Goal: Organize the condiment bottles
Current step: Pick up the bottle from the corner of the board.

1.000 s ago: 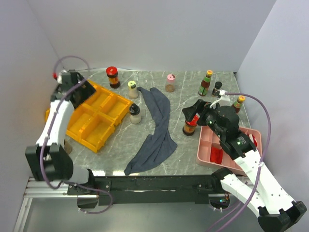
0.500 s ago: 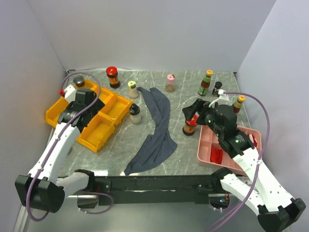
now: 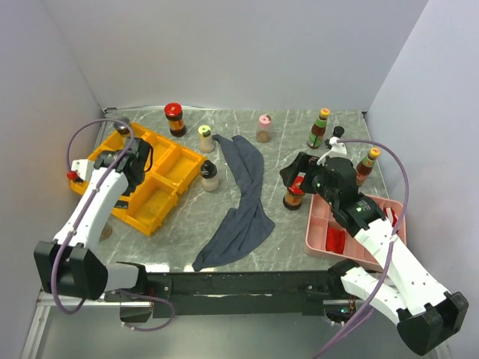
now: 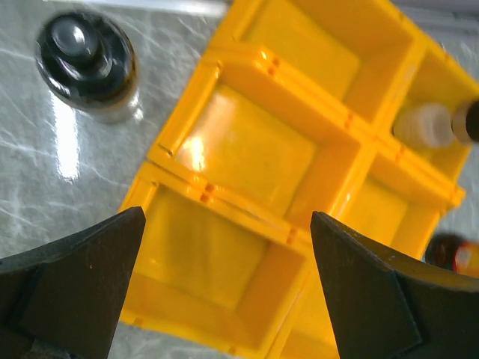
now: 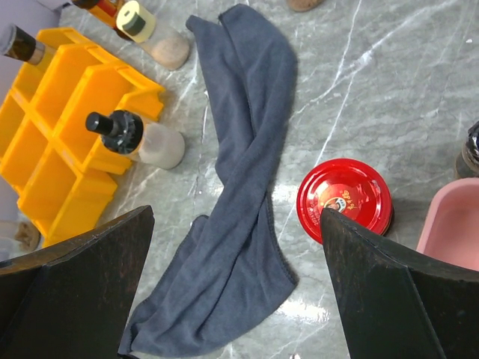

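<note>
My left gripper is open and empty above the yellow organizer. My right gripper is open and empty, just above and left of a red-lidded jar. Another red-lidded jar, a yellow-capped shaker, a pink-capped shaker, two slim bottles and a small black-capped bottle stand along the back. A black-capped shaker stands by the organizer. A dark-lidded jar stands beside the organizer.
A grey-blue cloth lies across the middle of the table. A pink tray with red packets sits at the near right. Walls close off the left, back and right.
My left gripper has swung nearer the front, still over the yellow organizer. My right gripper has shifted slightly left beside the red-lidded jar.
</note>
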You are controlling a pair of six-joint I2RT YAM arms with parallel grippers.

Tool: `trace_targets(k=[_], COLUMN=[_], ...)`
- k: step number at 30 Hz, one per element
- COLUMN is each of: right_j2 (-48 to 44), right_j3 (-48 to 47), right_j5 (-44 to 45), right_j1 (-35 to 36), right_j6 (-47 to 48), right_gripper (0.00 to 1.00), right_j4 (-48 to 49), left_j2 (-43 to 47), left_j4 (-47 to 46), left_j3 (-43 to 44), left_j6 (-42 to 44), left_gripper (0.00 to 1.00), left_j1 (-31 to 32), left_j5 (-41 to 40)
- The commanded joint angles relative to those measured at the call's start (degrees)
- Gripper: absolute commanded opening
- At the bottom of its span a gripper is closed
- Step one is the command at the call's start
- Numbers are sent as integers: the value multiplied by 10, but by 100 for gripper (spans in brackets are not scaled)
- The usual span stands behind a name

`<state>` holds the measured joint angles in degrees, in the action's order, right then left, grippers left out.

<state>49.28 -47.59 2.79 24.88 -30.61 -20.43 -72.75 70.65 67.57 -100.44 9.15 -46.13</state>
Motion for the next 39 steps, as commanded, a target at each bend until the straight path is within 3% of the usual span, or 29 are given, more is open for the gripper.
trace_targets(k=[1,6,20,39], right_j2=[6,19,39,57], right_j3=[-26,-33,-51,-84], right_j5=[12,9,11,-8], right_j1=[2,3,3,3], right_j6=[-5,-7,-5,-5], right_gripper=[100,100,100,100], right_j4=[5,5,-8,-15], left_j2=[-41,-48,37,-12], left_j4=[78,78,53,72], left_j3=[52,43,-35,-57], left_j6=[-58,-32,-112,-159], left_gripper=[99,99,99,99], left_j1=[-36,-128,-185,-262], left_j5=[-48,0,-5,-21])
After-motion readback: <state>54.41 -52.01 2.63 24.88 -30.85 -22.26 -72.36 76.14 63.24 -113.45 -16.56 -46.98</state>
